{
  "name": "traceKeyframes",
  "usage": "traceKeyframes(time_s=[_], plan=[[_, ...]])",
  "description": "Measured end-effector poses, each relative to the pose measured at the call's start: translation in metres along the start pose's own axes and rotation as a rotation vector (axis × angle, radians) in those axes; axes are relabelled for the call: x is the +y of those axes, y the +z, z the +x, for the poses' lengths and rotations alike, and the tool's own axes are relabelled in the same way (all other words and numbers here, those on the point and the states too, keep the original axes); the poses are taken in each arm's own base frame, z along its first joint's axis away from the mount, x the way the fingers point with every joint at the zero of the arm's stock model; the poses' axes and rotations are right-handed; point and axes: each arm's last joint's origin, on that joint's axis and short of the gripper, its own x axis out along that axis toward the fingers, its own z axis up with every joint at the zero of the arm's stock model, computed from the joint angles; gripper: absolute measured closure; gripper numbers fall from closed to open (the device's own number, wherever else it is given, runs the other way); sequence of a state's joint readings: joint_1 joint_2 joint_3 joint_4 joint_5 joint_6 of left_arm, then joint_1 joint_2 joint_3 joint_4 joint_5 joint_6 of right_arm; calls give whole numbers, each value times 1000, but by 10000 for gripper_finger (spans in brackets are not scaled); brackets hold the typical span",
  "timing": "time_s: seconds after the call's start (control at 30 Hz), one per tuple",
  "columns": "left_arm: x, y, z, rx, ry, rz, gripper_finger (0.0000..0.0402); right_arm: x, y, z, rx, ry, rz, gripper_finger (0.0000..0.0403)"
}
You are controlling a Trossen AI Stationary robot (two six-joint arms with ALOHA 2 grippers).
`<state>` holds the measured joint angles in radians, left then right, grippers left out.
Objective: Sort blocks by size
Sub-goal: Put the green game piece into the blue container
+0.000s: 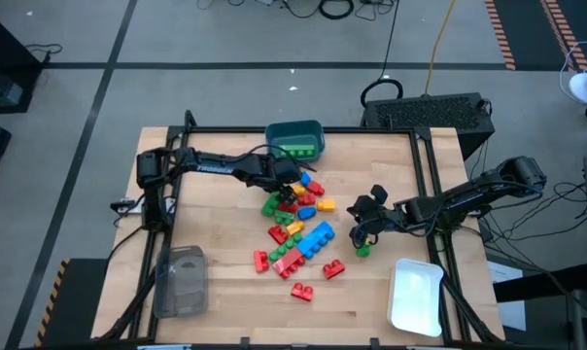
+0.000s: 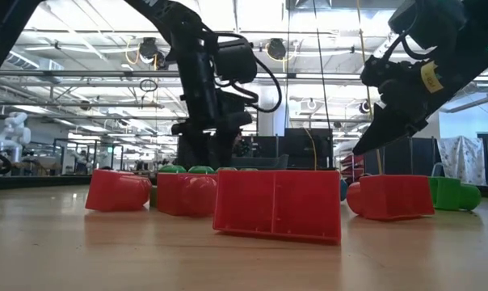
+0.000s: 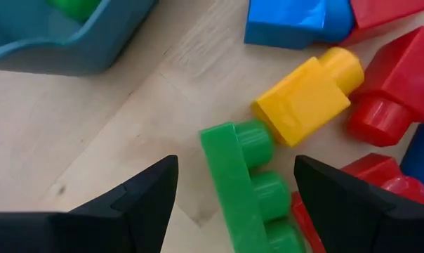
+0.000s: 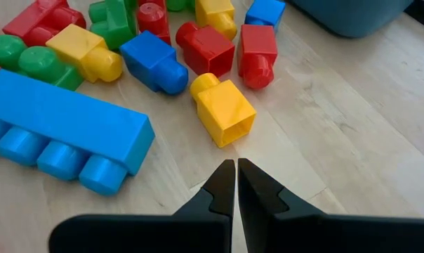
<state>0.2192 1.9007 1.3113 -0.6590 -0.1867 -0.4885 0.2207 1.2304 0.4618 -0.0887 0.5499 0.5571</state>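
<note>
Several red, green, blue and yellow blocks (image 1: 295, 222) lie in a loose pile at the table's middle. One more green block (image 1: 298, 149) lies in the teal bin (image 1: 295, 139). My left gripper (image 1: 286, 187) is open over the pile's far end. Its fingers stand on either side of a green studded block (image 3: 246, 184) lying on its side, without touching it. My right gripper (image 1: 356, 210) is shut and empty just right of the pile, pointing at a yellow block (image 4: 222, 109) beside a long blue block (image 4: 64, 130). A single green block (image 1: 362, 250) lies near it.
A white tray (image 1: 415, 297) stands at the near right corner and a clear container (image 1: 182, 282) at the near left. The teal bin stands at the far edge, just behind my left gripper. Bare wood shows along the near edge between them.
</note>
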Motion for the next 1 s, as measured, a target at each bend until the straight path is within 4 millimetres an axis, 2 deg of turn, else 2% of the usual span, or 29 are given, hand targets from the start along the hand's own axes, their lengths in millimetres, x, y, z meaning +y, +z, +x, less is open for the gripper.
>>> traceKeyframes(time_s=[0.37, 0.6, 0.7, 0.9, 1.0], plan=[[1, -14, 19, 70, 4, 20, 114, 0, 0, 0, -1, -1, 0, 399], [2, -23, 30, 65, -59, 13, 118, 0, 0, 0, -1, 0, 0, 399], [2, -24, 30, 68, -59, 34, 139, 0, 0, 0, 0, 0, 0, 399], [2, -25, 30, 70, -63, 59, 218, 0, 0, 0, 0, 0, 0, 399], [3, -24, 30, 71, -62, 69, 224, 0, 0, 0, -1, 0, 2, 399]])
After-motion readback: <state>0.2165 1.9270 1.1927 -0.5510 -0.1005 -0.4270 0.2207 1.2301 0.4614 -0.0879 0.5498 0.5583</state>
